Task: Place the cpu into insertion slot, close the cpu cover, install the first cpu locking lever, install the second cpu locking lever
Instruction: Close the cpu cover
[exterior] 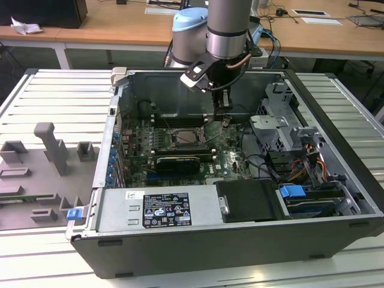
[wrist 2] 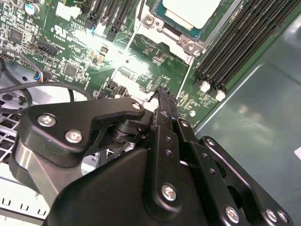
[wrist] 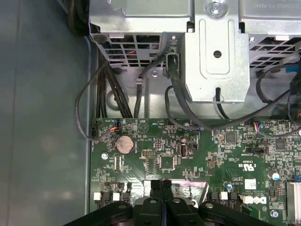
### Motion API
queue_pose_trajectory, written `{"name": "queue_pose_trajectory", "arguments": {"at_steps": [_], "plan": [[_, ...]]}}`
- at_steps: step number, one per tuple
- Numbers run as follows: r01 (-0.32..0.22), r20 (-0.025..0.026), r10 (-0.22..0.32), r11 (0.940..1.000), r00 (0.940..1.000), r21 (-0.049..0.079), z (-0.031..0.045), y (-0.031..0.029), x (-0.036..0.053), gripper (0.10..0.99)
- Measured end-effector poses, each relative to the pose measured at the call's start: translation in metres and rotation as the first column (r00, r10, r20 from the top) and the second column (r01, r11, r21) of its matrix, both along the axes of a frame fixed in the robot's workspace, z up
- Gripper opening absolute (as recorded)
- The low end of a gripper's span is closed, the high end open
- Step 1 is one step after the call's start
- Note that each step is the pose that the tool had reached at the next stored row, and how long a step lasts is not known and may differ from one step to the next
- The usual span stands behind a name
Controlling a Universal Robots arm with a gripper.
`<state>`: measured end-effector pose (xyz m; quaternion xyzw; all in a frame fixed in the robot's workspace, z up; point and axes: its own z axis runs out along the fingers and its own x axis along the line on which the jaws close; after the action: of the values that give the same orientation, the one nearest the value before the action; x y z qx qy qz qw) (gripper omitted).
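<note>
Inside the open computer case (exterior: 336,198), my black gripper (exterior: 223,119) hangs low over the green motherboard (exterior: 231,157). It is just to the exterior view's right of the insertion slot (exterior: 188,137). In the second wrist view the pale cpu (wrist 2: 190,10) lies in the slot, with the silvery cpu cover (wrist 2: 168,36) lying as a frame around it. A thin lever rod (wrist 2: 121,59) runs from the slot's corner across the board. My gripper (wrist 2: 161,92) (wrist: 162,184) is shut, its fingers pressed together with nothing between them, a short way from the slot.
Long black memory slots (wrist 2: 235,42) flank the slot. A metal drive cage (wrist: 214,56) and black cables (wrist: 108,89) stand close to the board's edge. Grey fixtures (exterior: 51,150) sit on the slatted table at the exterior view's left.
</note>
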<state>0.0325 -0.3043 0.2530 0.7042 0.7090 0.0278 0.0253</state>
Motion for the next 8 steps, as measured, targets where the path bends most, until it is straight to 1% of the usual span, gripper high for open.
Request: {"name": "queue_pose_trajectory", "arguments": {"at_steps": [6,8], "plan": [[-0.008,-0.0001,0.008,1.0000,1.0000,0.000,0.0000,0.0004,0.0072,0.106],[-0.011,-0.0001,0.011,0.9999,0.9999,0.000,0.0000,0.0006,0.0111,0.106]]}}
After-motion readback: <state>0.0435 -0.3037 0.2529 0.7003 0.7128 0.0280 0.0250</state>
